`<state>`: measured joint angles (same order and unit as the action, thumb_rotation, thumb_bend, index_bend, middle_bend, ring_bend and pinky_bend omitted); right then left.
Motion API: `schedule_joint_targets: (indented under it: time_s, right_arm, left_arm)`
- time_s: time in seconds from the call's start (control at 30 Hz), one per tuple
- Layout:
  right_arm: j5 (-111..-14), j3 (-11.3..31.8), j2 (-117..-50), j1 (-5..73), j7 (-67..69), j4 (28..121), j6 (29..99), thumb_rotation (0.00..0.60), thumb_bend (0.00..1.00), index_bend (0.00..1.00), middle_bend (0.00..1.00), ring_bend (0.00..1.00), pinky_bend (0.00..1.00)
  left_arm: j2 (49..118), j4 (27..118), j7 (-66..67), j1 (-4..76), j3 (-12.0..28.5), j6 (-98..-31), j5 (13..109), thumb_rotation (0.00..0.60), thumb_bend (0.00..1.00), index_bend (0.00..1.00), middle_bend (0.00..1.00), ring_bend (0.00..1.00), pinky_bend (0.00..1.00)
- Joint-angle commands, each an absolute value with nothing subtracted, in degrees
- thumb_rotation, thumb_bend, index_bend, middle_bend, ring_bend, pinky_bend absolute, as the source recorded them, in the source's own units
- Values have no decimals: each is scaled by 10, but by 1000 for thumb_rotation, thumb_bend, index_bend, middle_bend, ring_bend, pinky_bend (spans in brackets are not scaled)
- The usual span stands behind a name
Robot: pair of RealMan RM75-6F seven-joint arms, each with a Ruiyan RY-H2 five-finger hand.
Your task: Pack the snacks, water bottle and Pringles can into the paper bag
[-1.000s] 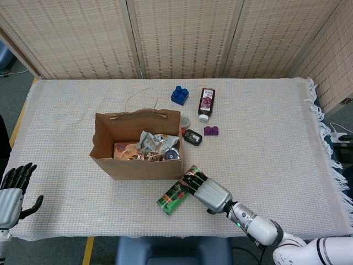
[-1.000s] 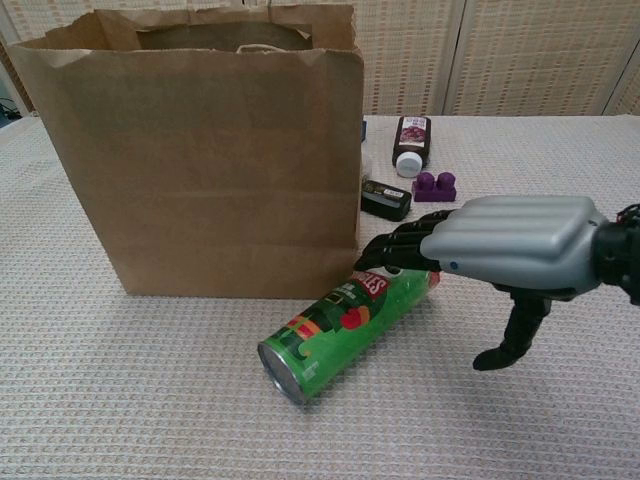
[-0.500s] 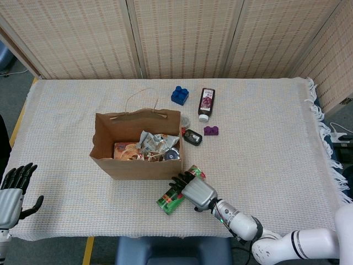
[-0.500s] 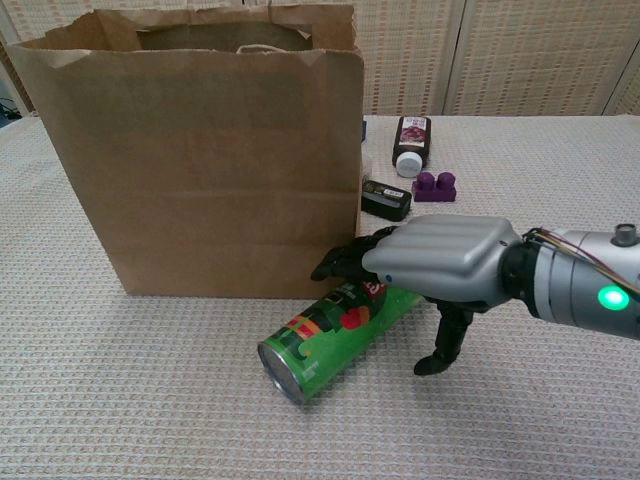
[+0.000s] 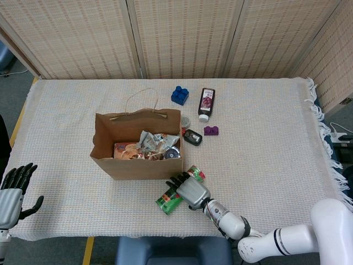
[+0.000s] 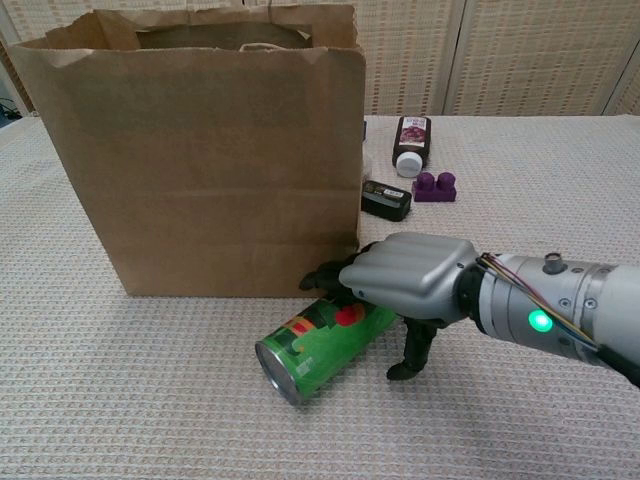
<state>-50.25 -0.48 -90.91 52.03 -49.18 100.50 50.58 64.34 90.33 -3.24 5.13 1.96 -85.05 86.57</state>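
Just in front of the paper bag (image 6: 200, 150), your right hand (image 6: 410, 275) has slid further over the lying Pringles can (image 6: 320, 343), fingers draped across it, thumb still apart (not yet clamped). Close it next; your left hand (image 5: 10, 193) idles spread, far left of the bag.

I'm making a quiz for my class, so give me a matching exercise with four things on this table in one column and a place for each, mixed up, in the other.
Things:
1. Pringles can
2. snacks
3. blue block
4. left hand

Places:
A. inside the paper bag
B. near table corner, away from everything
C. lying on its side under the right hand
D. behind the bag, near the dark bottle

Pairs: 1-C, 2-A, 3-D, 4-B
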Motion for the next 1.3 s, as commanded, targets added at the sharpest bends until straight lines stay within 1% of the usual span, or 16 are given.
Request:
schedule_joint_targets:
  time_s: [0.03,0.07,0.13,0.17,0.27,0.43,0.63,0.77,0.9,1.03,1.1,1.2,1.3]
  right_arm:
    - [-516,-10,-919,519,-491,1000,520,600,207,270,307,295,488]
    - [-525,-12,-921,516,-488,999,527,600,234,366,391,405,582]
    - [-543,-19,-918,511,-483,1000,536,600,276,504,501,544,700]
    - [-548,-22,-916,508,-481,1003,539,600,299,564,546,597,743]
    - [-563,-33,-900,501,-475,1016,548,600,326,649,602,665,792]
    - [-578,-41,-882,493,-468,1032,556,600,332,667,614,676,795]
    - [-665,-61,-769,444,-388,1114,616,600,333,668,615,677,795]
    - [-714,-59,-698,414,-323,1147,655,600,332,668,615,677,795]
    - [-758,-47,-632,385,-253,1166,698,600,333,668,615,677,795]
    - [-777,-17,-586,360,-181,1174,740,600,333,668,615,677,795]
    - [-779,3,-578,353,-157,1173,760,600,333,668,615,677,795]
    - [-768,43,-581,345,-138,1169,792,600,333,668,615,677,796]
    - [-740,89,-604,349,-145,1169,817,600,333,668,615,677,796]
  left_arm:
    - [643,903,-33,51,20,-850,866,600,372,0,0,0,0]
    - [643,903,-33,51,20,-851,866,600,371,0,0,0,0]
    - [643,903,-35,51,20,-850,865,600,370,0,0,0,0]
    - [643,903,-35,51,19,-850,866,600,370,0,0,0,0]
    - [643,903,-36,51,19,-850,866,600,370,0,0,0,0]
    - [643,903,-34,51,19,-851,866,600,369,0,0,0,0]
    - [644,905,-27,50,20,-852,864,600,370,0,0,0,0]
    - [645,905,-24,50,20,-852,863,600,369,0,0,0,0]
    - [645,907,-20,50,20,-852,863,600,370,0,0,0,0]
    - [646,908,-15,51,21,-852,862,600,370,0,0,0,0]
    - [646,908,-12,51,21,-852,861,600,370,0,0,0,0]
    - [647,909,-9,51,22,-852,860,600,371,0,0,0,0]
    - [647,910,-8,51,22,-851,859,600,370,0,0,0,0]
